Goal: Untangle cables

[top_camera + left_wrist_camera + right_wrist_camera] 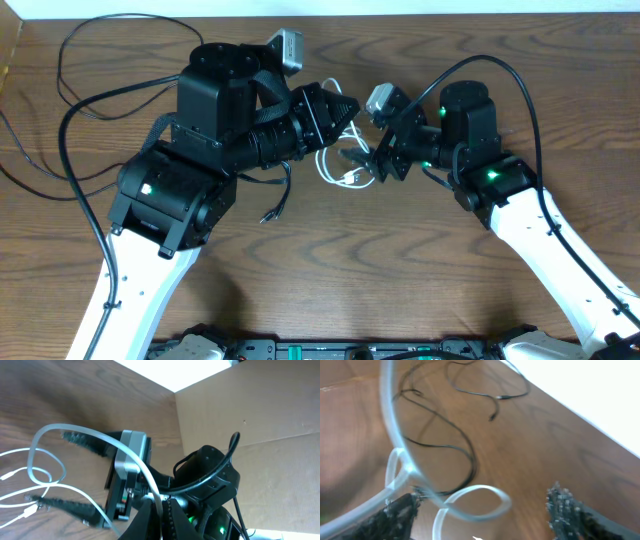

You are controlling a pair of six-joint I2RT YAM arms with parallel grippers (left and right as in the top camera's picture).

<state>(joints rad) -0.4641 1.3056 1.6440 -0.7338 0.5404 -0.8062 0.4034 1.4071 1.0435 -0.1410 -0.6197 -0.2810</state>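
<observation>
With the left gripper pinching the white cable tight, I'd square the right gripper, fingers spread at the loop's 3 o'clock, around one strand before closing.

Both arms lean in toward each other. Left tool is pinched on the white cable, right tool jaws gape wide.

Soft even light, glaring backdrop, right wrist view blurred
</observation>
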